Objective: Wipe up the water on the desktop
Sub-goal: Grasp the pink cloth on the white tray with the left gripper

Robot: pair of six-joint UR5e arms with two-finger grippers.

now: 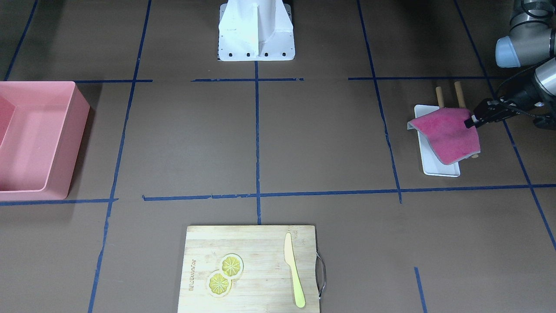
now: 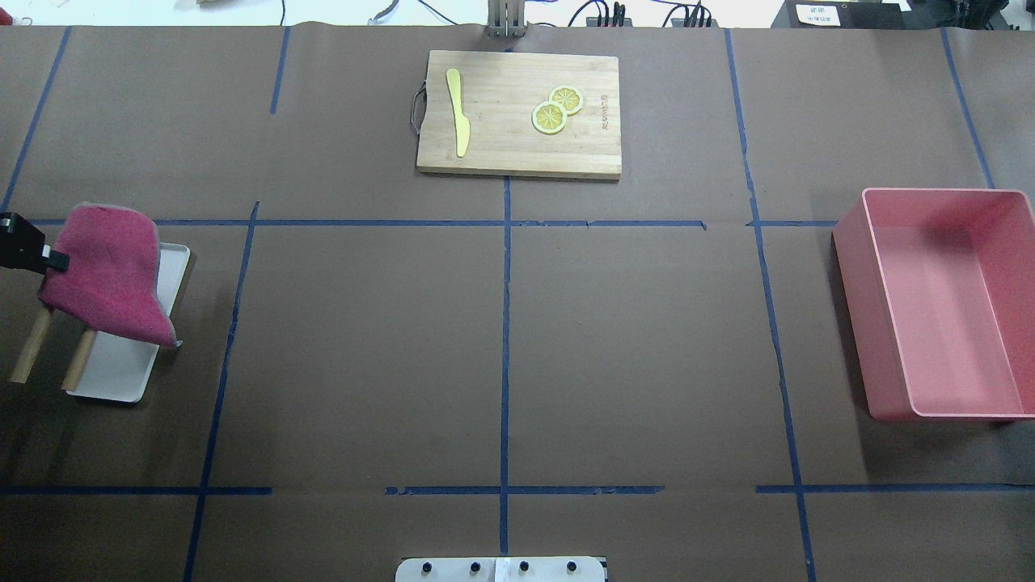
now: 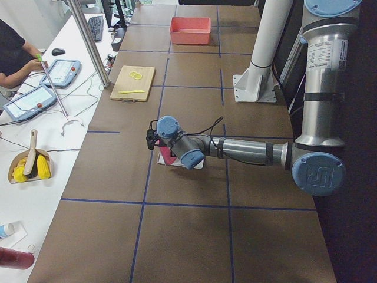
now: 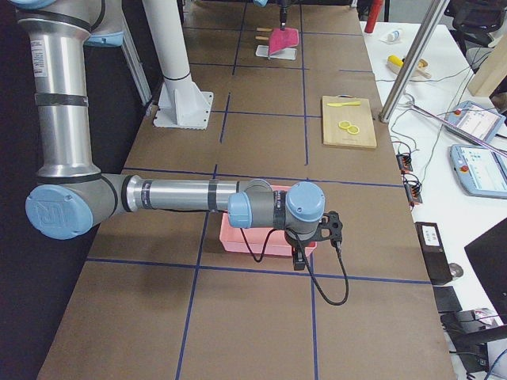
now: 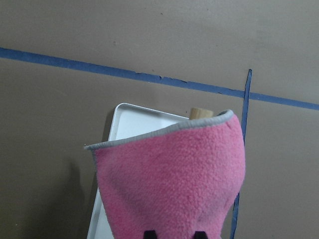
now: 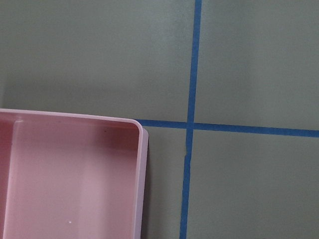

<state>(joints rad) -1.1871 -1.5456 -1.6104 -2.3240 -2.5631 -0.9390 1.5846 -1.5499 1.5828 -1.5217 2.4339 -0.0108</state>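
Observation:
The desktop (image 1: pixel 321 139) is a brown surface crossed by blue tape lines; it also shows in the overhead view (image 2: pixel 364 347). I see no water on it. My left gripper (image 1: pixel 471 121) is closing on one edge of a pink cloth (image 1: pixel 449 134) that rests on wooden rods over a white tray (image 1: pixel 438 170) at my far left. The cloth (image 5: pixel 174 179) fills the left wrist view and hangs from the rods over the tray (image 5: pixel 134 124). My right gripper (image 4: pixel 301 255) hovers over a pink bin (image 4: pixel 253 241); I cannot tell whether it is open or shut.
Two wooden rods (image 2: pixel 32 356) stick out beside the tray (image 2: pixel 121 376). The pink bin (image 2: pixel 881 323) stands at my right. A wooden cutting board (image 2: pixel 501 145) with lemon slices (image 2: pixel 556 109) and a yellow knife (image 2: pixel 458 113) lies at the far middle. The white arm mount (image 1: pixel 256 30) stands near me.

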